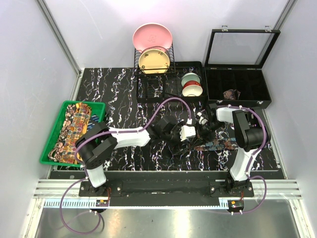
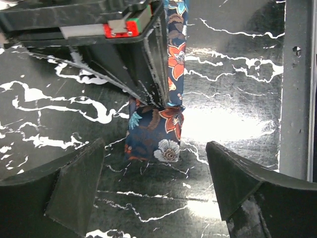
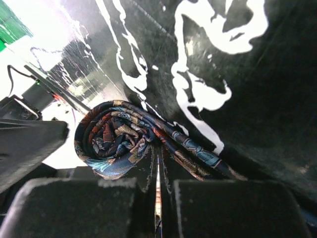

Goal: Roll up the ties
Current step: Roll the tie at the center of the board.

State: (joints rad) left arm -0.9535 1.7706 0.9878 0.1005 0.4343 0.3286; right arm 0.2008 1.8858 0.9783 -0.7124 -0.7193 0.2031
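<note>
On glossy marbled tabletop (image 3: 257, 74), right fingers (image 3: 74, 208) pinch coiled floral tie (image 3: 113, 143).

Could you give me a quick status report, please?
Right gripper shut on blue tie, partly coiled. Left gripper open, facing it. Nothing blocking.

No legible text, labels, brands, numbers or signs

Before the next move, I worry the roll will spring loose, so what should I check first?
1. Right gripper shut on the blue tie: ok.
2. Left gripper open: ok.
3. Rolled end forms a coil: ok.
4. That coil between the left gripper's fingers: not ok, it sits ahead of them.
5. Whole tail flat on the table: cannot tell.
</note>
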